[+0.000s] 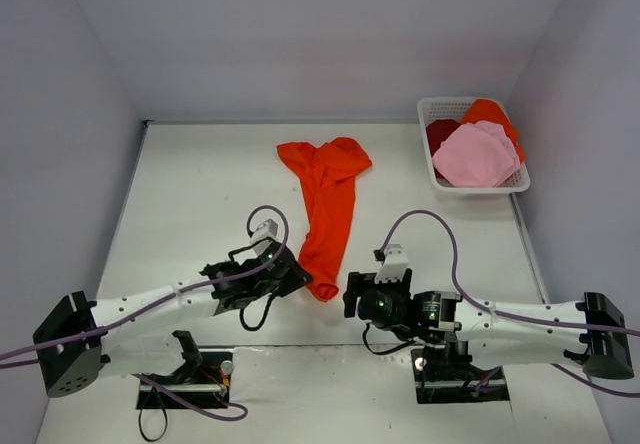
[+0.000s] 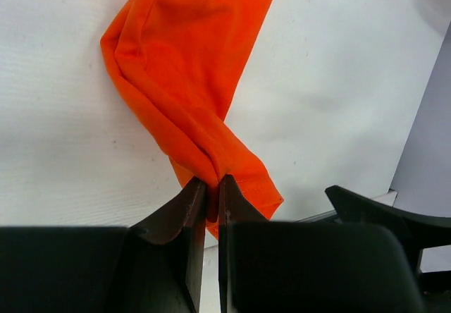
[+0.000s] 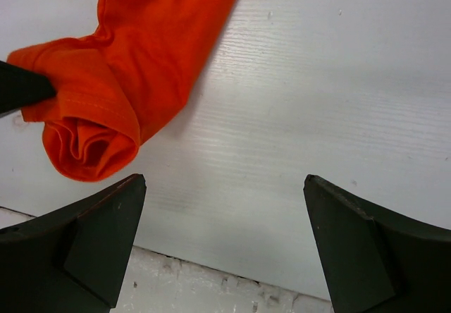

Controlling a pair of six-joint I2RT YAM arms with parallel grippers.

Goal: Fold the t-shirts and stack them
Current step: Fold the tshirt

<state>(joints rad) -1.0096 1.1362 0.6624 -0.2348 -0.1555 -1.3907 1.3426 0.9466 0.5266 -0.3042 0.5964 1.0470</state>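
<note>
Currently the left fingers (image 2: pixel 201 197) are clamped on a twisted fold at the near end of the orange-red t-shirt (image 1: pixel 330 214). It lies roped into a long strip mid-counter, bunched end far, thin end toward the arm bases. The right fingers (image 1: pixel 352 296) are spread wide and hold nothing, sitting just beside that same near end on its right. Step in hand looks like spreading the shirt flat before any fold. To do it well, right should take its own pinch on the hem edge, apart from the left's pinch and not on the rolled lump. A single layer is best, since the roll at the tip looks several layers thick. Then pull the two pinches apart sideways and drag toward the near edge, so the strip untwists and the far end trails flat on the counter (image 1: pixel 200 184). Keep the lift low; a high lift would let the cloth hang as a rope. Risk: left has a twisted bunch, not a corner, so the shirt may open skewed and need a regrasp. Count is four t-shirts visible. One is on the counter; three are in the white lattice basket (image 1: pixel 428 164) at far right: pink t-shirt (image 1: pixel 475 156), dark red t-shirt (image 1: pixel 440 134), orange t-shirt (image 1: pixel 490 114). Possibly more underneath, can't tell from above. One basket, two arms, nothing stacked yet.
</note>
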